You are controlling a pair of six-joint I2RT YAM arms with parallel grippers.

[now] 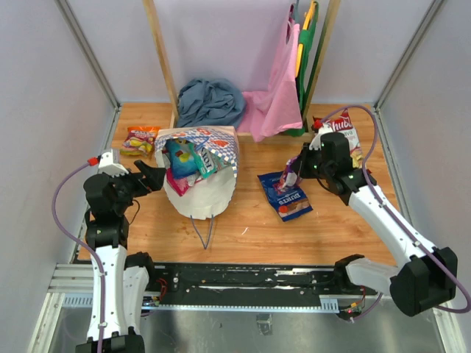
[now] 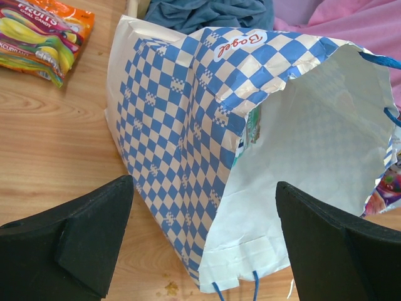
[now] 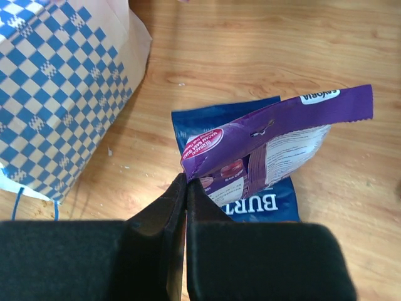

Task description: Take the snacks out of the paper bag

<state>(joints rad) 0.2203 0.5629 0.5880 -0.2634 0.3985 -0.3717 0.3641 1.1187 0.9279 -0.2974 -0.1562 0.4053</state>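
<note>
The cream paper bag (image 1: 210, 173) with blue-and-white checks lies on its side on the wooden table, mouth toward the near edge, with several snack packets (image 1: 185, 160) inside. In the left wrist view the paper bag (image 2: 188, 138) fills the middle, and my open, empty left gripper (image 2: 203, 244) sits beside its left side. My right gripper (image 1: 291, 176) is shut on a small purple packet (image 3: 276, 135), pinching its corner above a dark blue bag (image 1: 285, 195) lying flat. A red-and-white chip bag (image 1: 346, 136) lies behind the right arm. An orange candy packet (image 1: 138, 140) lies left of the bag.
A grey-blue cloth (image 1: 210, 103) and a pink cloth bag (image 1: 276, 95) hang or lie at the back by a wooden frame (image 1: 163, 59). White walls close both sides. The bag's blue cord handles (image 1: 202, 228) trail toward the near edge.
</note>
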